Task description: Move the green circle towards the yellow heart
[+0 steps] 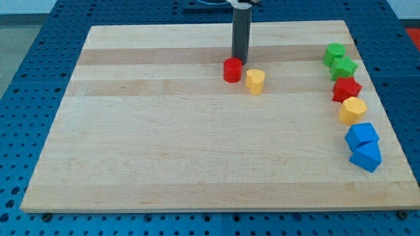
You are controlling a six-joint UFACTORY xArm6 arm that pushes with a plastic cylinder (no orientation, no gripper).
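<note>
The green circle (334, 53) sits at the view's top right, first in a column of blocks near the board's right edge. The yellow heart (255, 81) lies near the top middle, far to the left of the green circle. A red cylinder (232, 70) stands just left of the heart, almost touching it. My tip (239, 59) is right behind the red cylinder, at its upper right edge, and above-left of the yellow heart. It is far from the green circle.
Below the green circle, down the right edge: a green star (344, 67), a red star (346, 89), a yellow hexagon (353, 110), and two blue blocks (361, 136) (366, 157). The wooden board (164, 144) rests on a blue perforated table.
</note>
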